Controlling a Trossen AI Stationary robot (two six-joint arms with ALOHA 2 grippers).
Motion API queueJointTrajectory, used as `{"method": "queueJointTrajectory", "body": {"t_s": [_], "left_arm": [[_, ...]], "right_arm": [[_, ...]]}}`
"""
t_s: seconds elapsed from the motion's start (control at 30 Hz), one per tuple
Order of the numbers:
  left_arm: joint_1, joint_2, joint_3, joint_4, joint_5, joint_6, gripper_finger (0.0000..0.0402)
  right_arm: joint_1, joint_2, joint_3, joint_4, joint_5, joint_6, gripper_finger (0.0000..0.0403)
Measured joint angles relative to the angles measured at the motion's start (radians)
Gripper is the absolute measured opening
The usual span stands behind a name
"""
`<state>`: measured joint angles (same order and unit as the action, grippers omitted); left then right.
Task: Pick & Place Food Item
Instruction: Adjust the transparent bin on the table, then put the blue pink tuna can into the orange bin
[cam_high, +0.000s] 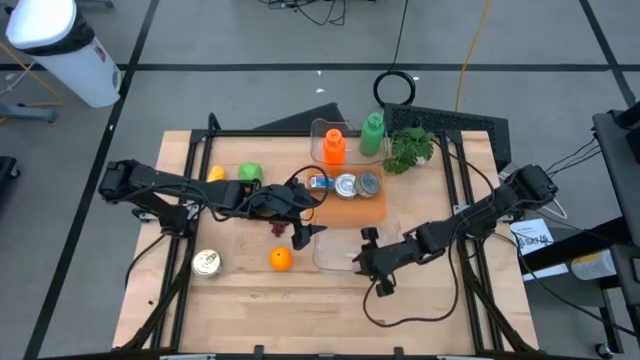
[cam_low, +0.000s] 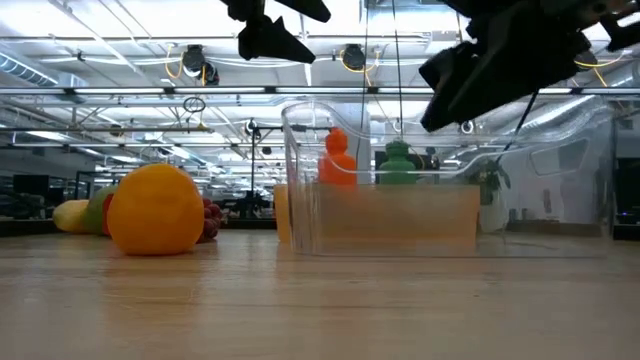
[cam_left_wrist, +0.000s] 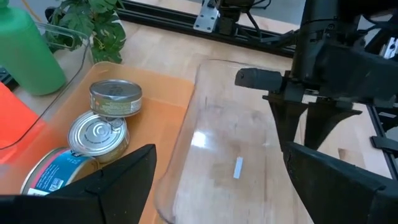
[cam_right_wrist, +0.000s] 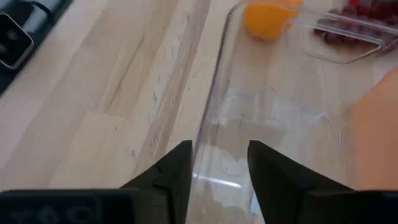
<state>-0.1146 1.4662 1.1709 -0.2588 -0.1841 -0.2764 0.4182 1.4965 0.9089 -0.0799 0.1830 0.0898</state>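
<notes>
A clear plastic container (cam_high: 340, 250) stands by its base on the wooden table, with nothing in it. An orange (cam_high: 280, 259) lies to its left, and dark red grapes (cam_high: 278, 229) lie just beyond the orange. My left gripper (cam_high: 303, 235) hangs open and holds nothing, high above the container's left edge; in the low view this gripper (cam_low: 275, 40) is well clear of the rim. My right gripper (cam_high: 372, 265) is open at the container's near edge, and in the right wrist view the gripper (cam_right_wrist: 217, 171) has one finger on each side of the wall. My right gripper comes slanting down from the table's right side, with the container's near wall rim (cam_right_wrist: 214, 134) running between its two fingers. Whether the fingers touch the wall I cannot tell. My left gripper touches nothing.
An orange tray (cam_high: 378, 207) with three cans sits just beyond the container. An orange bottle (cam_high: 334, 147), a green bottle (cam_high: 372, 135) and a plant (cam_high: 410, 148) stand farther back. A green fruit (cam_high: 250, 173), a yellow fruit (cam_high: 216, 173) and a can (cam_high: 206, 263) lie to the left.
</notes>
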Motion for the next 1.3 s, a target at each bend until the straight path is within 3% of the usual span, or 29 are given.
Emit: {"method": "queueJointTrajectory", "body": {"t_s": [0.2, 0.37, 0.53, 0.73, 0.9, 1.1, 1.3], "left_arm": [[0.000, 0.000, 0.000, -0.002, 0.000, -0.008, 0.0361], [0.000, -0.001, 0.000, -0.065, 0.001, -0.024, 0.0361], [-0.003, -0.048, 0.001, -0.310, 0.042, -0.160, 0.0361], [-0.076, -0.076, 0.002, -0.790, 0.109, -0.508, 0.0360], [-0.224, -0.065, 0.002, -1.131, 0.139, -0.913, 0.0360], [-0.424, -0.062, 0.001, -1.161, 0.219, -1.339, 0.0360], [-0.572, -0.040, -0.060, -1.140, 0.176, -1.693, 0.0360]], "right_arm": [[0.008, -0.092, 0.000, -0.044, -0.051, 0.003, 0.0169], [0.008, -0.220, 0.000, -0.156, -0.050, 0.048, 0.0168], [0.026, -0.321, 0.000, -0.260, -0.046, 0.123, 0.0159], [0.058, -0.378, -0.056, -0.244, 0.010, 0.089, 0.0160], [0.057, -0.389, -0.122, -0.174, 0.032, 0.080, 0.0156], [0.064, -0.389, -0.185, -0.106, 0.026, 0.074, 0.0151], [0.069, -0.389, -0.205, -0.103, 0.025, 0.072, 0.0151]]}}
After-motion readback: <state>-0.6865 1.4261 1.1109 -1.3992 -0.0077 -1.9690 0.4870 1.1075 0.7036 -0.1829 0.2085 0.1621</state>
